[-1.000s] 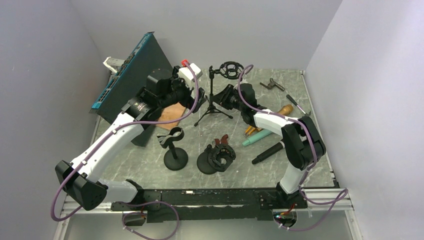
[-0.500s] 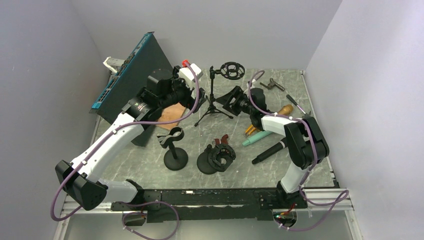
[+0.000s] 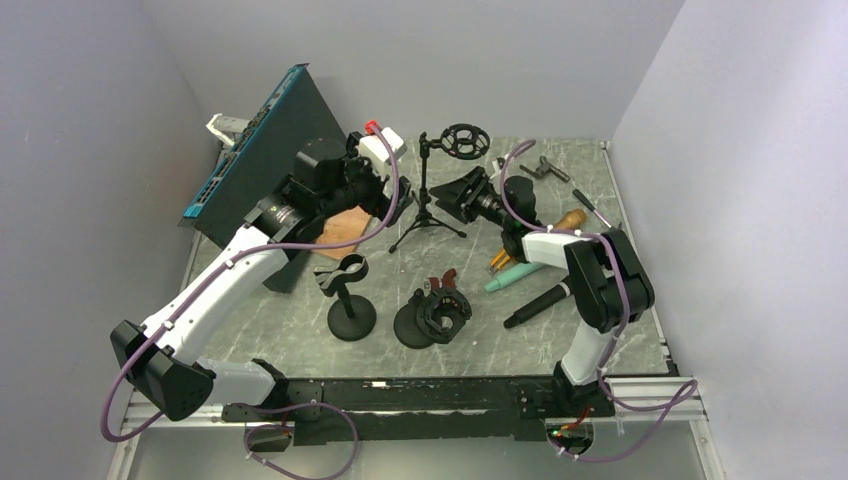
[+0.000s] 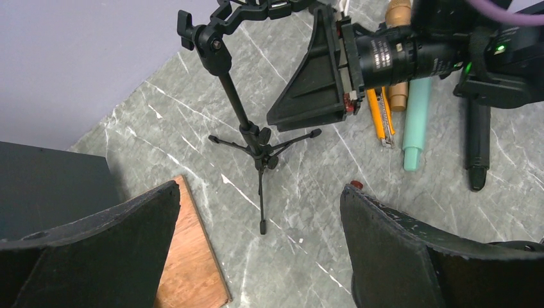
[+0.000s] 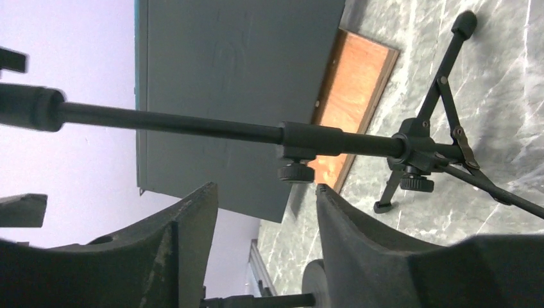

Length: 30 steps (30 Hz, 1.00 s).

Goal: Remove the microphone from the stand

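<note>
Approaching: both claws open, right claw [image 5: 263, 199] facing the pole of the black tripod stand [image 4: 247, 125], left claw [image 4: 260, 205] above. Black cylindrical microphone [image 3: 536, 305] lies apart on grey marble counter [image 3: 500, 350]. Next, likely grip the pole.

In the left wrist view, the top ring of the tripod stand [image 4: 247, 125] was cut off by the top edge. The left gripper [image 4: 260, 189] was spread wide, and both its fingers [image 4: 96, 247] were cut off by the bottom edge. One finger hid part of the wooden board [image 4: 195, 273]. The right arm [image 4: 410, 54] covered the top ends of the black microphone [image 4: 476, 147] and the teal tube [image 4: 416, 125]. In the right wrist view, the stand's head was cut off by the left edge. From the top camera, the thing in the short round stand [image 3: 412, 328] was too small to tell.
</note>
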{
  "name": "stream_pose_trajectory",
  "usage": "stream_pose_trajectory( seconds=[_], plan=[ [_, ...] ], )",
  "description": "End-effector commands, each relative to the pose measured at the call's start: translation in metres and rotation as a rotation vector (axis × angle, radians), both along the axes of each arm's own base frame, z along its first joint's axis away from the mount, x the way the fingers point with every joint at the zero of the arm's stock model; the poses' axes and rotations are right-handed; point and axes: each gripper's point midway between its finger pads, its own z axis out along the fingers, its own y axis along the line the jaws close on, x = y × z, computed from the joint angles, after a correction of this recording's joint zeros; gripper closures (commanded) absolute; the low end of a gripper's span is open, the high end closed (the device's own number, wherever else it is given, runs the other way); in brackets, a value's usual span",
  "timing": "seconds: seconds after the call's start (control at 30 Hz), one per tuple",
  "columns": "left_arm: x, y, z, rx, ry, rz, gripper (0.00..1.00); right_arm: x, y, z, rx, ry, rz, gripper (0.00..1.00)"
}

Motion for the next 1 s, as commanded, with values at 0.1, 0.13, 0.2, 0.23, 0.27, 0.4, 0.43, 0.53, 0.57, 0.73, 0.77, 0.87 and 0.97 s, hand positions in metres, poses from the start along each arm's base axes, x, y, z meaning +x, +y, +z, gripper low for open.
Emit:
stream_pose_trajectory(
  seconds=[0.1, 0.13, 0.2, 0.23, 0.27, 0.4, 0.43, 0.53, 0.57, 0.73, 0.77, 0.87, 0.97],
  plan=[
    [-0.001, -0.001, 0.007, -0.003, -0.029, -0.006, 0.02, 0.011, 0.018, 0.011, 0.099, -0.020, 0.053, 0.57],
    [0.000, -0.002, 0.007, -0.003, -0.030, -0.005, 0.02, 0.013, 0.019, 0.009, 0.102, -0.018, 0.055, 0.57],
    [0.000, -0.001, 0.006, 0.002, -0.031, -0.003, 0.02, 0.015, 0.021, 0.006, 0.111, -0.011, 0.056, 0.57],
    [0.000, -0.001, 0.007, 0.002, -0.032, -0.002, 0.02, 0.016, 0.022, 0.005, 0.115, -0.005, 0.057, 0.57],
    [0.000, 0.000, 0.007, 0.002, -0.033, 0.000, 0.02, 0.016, 0.023, 0.003, 0.118, -0.002, 0.060, 0.57],
    [0.000, -0.001, 0.007, 0.002, -0.032, -0.004, 0.02, 0.018, 0.027, -0.003, 0.109, 0.005, 0.058, 0.58],
    [0.000, -0.001, 0.007, 0.001, -0.032, -0.003, 0.02, 0.019, 0.027, -0.004, 0.104, 0.003, 0.056, 0.59],
    [-0.001, -0.001, 0.007, 0.003, -0.034, -0.002, 0.02, 0.021, 0.026, -0.008, 0.078, 0.004, 0.043, 0.82],
    [-0.001, -0.001, 0.007, 0.003, -0.033, -0.002, 0.02, 0.022, 0.025, -0.012, 0.053, 0.012, 0.033, 0.92],
    [0.000, 0.000, 0.009, 0.002, -0.040, 0.004, 0.02, 0.025, 0.015, -0.027, -0.224, 0.009, -0.076, 1.00],
    [0.000, 0.000, 0.008, 0.004, -0.039, 0.003, 0.02, 0.024, 0.016, -0.027, -0.318, -0.015, -0.103, 1.00],
    [-0.001, -0.001, 0.008, 0.001, -0.036, -0.001, 0.02, 0.020, 0.016, -0.023, -0.505, -0.072, -0.157, 1.00],
    [-0.001, 0.000, 0.008, -0.001, -0.037, 0.001, 0.02, 0.018, 0.017, -0.021, -0.469, -0.068, -0.152, 0.98]
  ],
)
